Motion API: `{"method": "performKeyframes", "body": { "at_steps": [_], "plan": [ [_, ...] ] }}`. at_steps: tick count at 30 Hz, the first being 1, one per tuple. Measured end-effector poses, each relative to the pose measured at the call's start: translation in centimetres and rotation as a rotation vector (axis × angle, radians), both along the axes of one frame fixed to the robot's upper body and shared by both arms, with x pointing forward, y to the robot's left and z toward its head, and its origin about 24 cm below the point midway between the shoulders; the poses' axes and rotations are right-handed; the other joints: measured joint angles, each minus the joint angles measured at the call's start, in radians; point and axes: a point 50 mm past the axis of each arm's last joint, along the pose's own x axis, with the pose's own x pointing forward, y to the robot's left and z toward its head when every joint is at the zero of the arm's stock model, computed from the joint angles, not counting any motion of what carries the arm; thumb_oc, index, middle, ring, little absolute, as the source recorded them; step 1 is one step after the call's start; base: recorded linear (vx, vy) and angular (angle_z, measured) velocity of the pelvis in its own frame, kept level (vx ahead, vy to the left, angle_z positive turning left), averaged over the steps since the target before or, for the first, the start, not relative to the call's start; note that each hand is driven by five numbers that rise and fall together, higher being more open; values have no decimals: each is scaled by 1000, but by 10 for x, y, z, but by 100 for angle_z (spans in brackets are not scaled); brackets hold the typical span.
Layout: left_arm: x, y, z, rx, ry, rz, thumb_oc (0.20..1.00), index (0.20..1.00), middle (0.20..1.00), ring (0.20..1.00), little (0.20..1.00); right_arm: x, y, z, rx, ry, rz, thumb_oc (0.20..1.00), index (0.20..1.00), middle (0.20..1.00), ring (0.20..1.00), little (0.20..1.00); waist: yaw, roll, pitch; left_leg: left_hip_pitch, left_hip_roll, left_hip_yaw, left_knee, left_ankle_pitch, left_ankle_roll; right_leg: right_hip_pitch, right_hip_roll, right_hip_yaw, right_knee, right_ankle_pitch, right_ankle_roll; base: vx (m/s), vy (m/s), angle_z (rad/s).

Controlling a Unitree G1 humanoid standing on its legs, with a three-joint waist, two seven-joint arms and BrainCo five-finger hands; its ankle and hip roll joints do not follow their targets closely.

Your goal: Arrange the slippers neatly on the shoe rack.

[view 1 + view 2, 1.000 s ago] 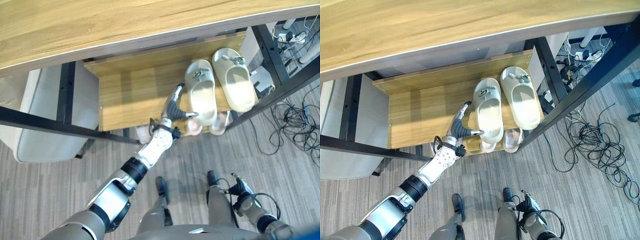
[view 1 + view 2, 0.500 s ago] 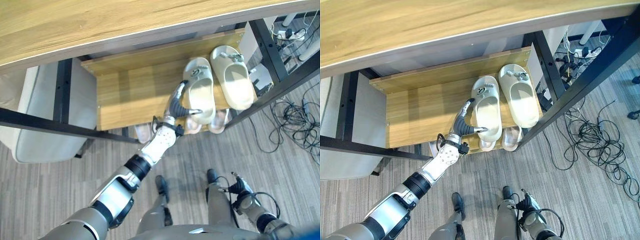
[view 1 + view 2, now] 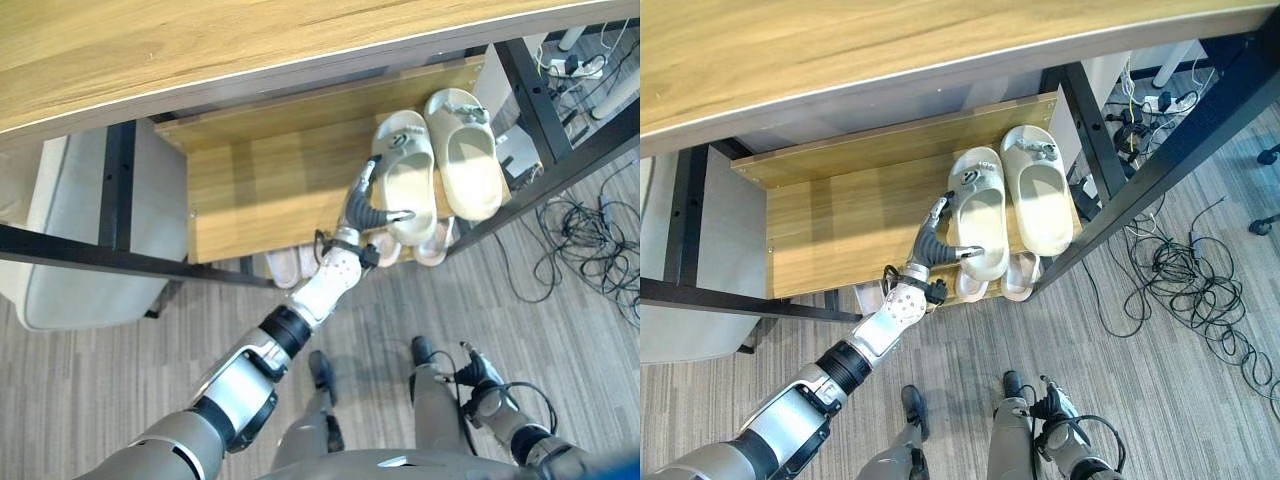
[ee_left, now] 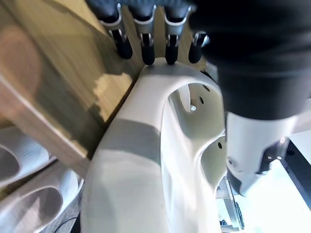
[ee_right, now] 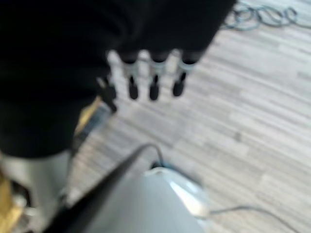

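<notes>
Two cream slippers stand side by side at the right end of the wooden rack shelf [image 3: 255,190], toes toward the back. My left hand [image 3: 362,210] is on the left slipper [image 3: 405,180]. Its fingers [image 4: 146,48] lie along the slipper's left side and its thumb [image 4: 248,145] reaches over the heel rim, but the hand is open, not pinching the slipper [image 4: 146,145]. The right slipper [image 3: 470,165] touches it, close to the shelf's right edge. My right hand [image 3: 478,378] hangs low by my side over the floor, its fingers [image 5: 153,80] straight.
A wooden tabletop [image 3: 200,50] overhangs the rack. Black frame bars [image 3: 90,250] cross in front and at the right. Pale pink slippers [image 3: 432,245] sit on the level below. A grey padded box [image 3: 70,240] stands at the left, and cables [image 3: 590,250] lie on the floor at the right.
My left hand has moved right and a little deeper, nudging the left slipper slightly toward the right slipper. The camera has shifted slightly. The right hand stays put.
</notes>
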Motion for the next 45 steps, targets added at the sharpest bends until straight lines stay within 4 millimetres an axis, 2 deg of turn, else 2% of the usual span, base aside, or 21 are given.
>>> {"method": "performKeyframes", "body": {
  "at_steps": [15, 22, 23, 27, 31, 41, 45],
  "plan": [
    [1, 0, 0, 7, 0, 2, 1000, 1000, 1000, 1000, 1000, 3, 4, 0, 17, -4, -14, 1000, 1000, 1000, 1000, 1000, -1, -3, 2, 1, 1, -2, 0, 0, 0, 4, 0, -3, -1, 0, -1, 0, 0, 0],
    [5, 23, 2, 20, -11, 53, 1000, 1000, 1000, 1000, 1000, 3, 5, 0, 23, -4, -21, 1000, 1000, 1000, 1000, 1000, -2, -3, 5, 6, 3, -2, 0, 1, -1, 11, 2, -5, -2, 2, -2, 0, 0, 0],
    [5, 38, 0, 12, -10, 93, 1000, 1000, 1000, 1000, 1000, 3, 5, 0, 26, -5, -31, 1000, 1000, 1000, 1000, 1000, -1, -2, 9, 9, 4, -2, 0, 1, -2, 14, 3, -6, -3, 2, -2, 0, 0, 0],
    [1, 54, -8, 23, 4, 127, 1000, 1000, 1000, 1000, 1000, 2, 4, 0, 26, 0, -41, 1000, 1000, 1000, 1000, 1000, 6, -1, 10, 18, 5, -4, 0, 2, -3, 33, 2, -12, -13, 1, -2, -5, -3, 4],
    [-3, 50, -9, 17, 8, 100, 1000, 1000, 1000, 1000, 1000, 3, 3, 0, 23, -2, -45, 1000, 1000, 1000, 1000, 1000, 27, 4, 15, 21, 4, -5, 0, 2, -3, 38, 1, -14, -19, 1, -3, -3, -3, 1],
    [-11, 48, -11, 37, -8, 45, 1000, 1000, 1000, 1000, 1000, 5, -1, 2, 21, -11, -61, 1000, 1000, 1000, 1000, 1000, 31, 18, 23, 21, 5, -5, 0, 2, -3, 39, 2, -14, -17, 1, -3, 0, 0, 0],
    [-21, 37, -14, 0, 20, -31, 1000, 1000, 1000, 1000, 1000, 6, 2, 2, 27, -11, -58, 1000, 1000, 1000, 1000, 1000, 34, 18, 23, 24, 3, -6, 0, 2, -3, 40, 1, -14, -14, 1, -3, 0, 0, 0]
  ]
}}
